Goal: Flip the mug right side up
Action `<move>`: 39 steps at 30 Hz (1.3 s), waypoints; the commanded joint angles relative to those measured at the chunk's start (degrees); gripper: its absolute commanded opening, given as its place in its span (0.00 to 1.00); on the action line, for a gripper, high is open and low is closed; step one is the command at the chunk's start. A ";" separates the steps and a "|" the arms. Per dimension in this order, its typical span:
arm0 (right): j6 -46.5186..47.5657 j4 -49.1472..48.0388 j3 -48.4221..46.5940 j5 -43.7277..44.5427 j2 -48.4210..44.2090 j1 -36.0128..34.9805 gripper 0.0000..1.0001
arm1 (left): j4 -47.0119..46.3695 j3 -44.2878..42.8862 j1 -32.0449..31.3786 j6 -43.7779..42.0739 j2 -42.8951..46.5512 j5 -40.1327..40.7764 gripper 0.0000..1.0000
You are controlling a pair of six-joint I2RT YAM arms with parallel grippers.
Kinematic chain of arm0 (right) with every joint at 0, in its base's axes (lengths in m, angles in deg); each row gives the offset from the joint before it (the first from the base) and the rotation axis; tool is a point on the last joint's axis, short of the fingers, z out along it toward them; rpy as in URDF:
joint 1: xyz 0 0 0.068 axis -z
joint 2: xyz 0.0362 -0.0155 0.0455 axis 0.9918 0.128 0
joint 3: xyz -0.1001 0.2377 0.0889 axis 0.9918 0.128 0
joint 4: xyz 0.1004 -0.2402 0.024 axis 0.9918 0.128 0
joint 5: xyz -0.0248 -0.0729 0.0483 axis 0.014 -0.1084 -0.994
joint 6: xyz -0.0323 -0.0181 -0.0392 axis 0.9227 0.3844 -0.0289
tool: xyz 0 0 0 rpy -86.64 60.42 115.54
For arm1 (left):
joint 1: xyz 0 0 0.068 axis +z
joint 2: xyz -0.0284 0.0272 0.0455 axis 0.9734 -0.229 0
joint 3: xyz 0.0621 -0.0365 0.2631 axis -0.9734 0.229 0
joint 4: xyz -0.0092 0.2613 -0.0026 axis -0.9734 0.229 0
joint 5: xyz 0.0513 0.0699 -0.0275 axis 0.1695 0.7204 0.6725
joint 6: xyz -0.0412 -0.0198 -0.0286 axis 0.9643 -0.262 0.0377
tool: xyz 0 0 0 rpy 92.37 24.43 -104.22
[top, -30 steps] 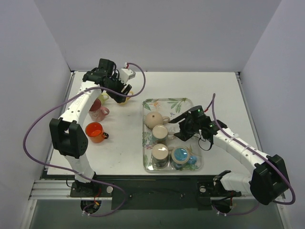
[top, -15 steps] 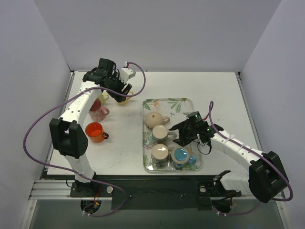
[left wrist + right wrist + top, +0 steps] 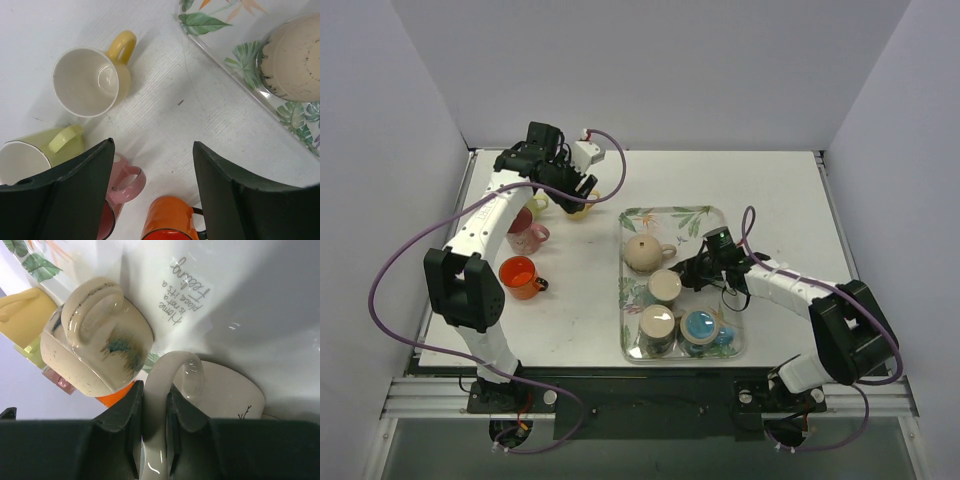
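Mug [image 3: 665, 285]: cream, on the tray, in the middle of its left column; pale round face towards the top camera; small twig drawing on the side in the right wrist view; mouth up or down cannot be told.
Handle [image 3: 175, 375]: glossy cream loop, clamped between the two dark fingers.
Right end effector [image 3: 692, 273]: pinching the mug's handle, low over the middle of the tray.
Left end effector [image 3: 152, 175]: fingers spread, nothing between them, above the far left of the bench.
Tray [image 3: 705, 215]: white with green leaf and orange flower prints, on the bench between the arms.
Writing [image 3: 187, 290]: grey script on the tray floor, reads "Home is not a place it's a Feeling".
Speckled mug [image 3: 642, 250]: base up on the tray, just behind the held mug, blue-green smear on its side.
Near end of tray: cream cup [image 3: 656, 322] and blue-lined cup [image 3: 700, 325], side by side.
Bench [image 3: 770, 190]: white; on its left part, yellow-handled mug [image 3: 92, 80], lime mug [image 3: 45, 147], pink mug [image 3: 122, 182], orange mug [image 3: 167, 220], all mouth up.
Brands: none readable.
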 commanded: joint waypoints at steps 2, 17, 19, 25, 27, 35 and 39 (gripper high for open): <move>6.09 8.92 -1.71 5.21 -4.58 0.03 0.00 | -1.57 -0.58 -0.75 -0.75 3.75 -1.23 0.74; 46.23 5.52 -7.63 25.16 -16.18 -4.80 0.00 | 0.89 -2.96 -3.39 -1.19 4.28 -1.49 0.74; 48.36 -2.12 -3.94 24.03 -18.56 -4.54 0.00 | 0.98 -2.87 -3.39 -1.19 4.63 -1.58 0.74; 54.86 -15.59 2.15 20.52 -21.04 -3.92 0.00 | 1.77 -3.22 -4.00 -1.10 4.10 -3.77 0.74; 60.03 -18.13 2.06 17.36 -21.21 -3.84 0.00 | 2.38 -3.31 -4.09 -1.10 4.28 -5.61 0.74; 79.83 -27.53 2.77 6.03 -26.04 -3.92 0.00 | 9.50 -6.56 -4.00 -5.75 5.51 -20.38 0.76; 85.37 -28.95 0.75 -3.98 -27.36 -2.61 0.00 | 13.55 -9.37 -4.00 -8.92 6.30 -25.83 0.80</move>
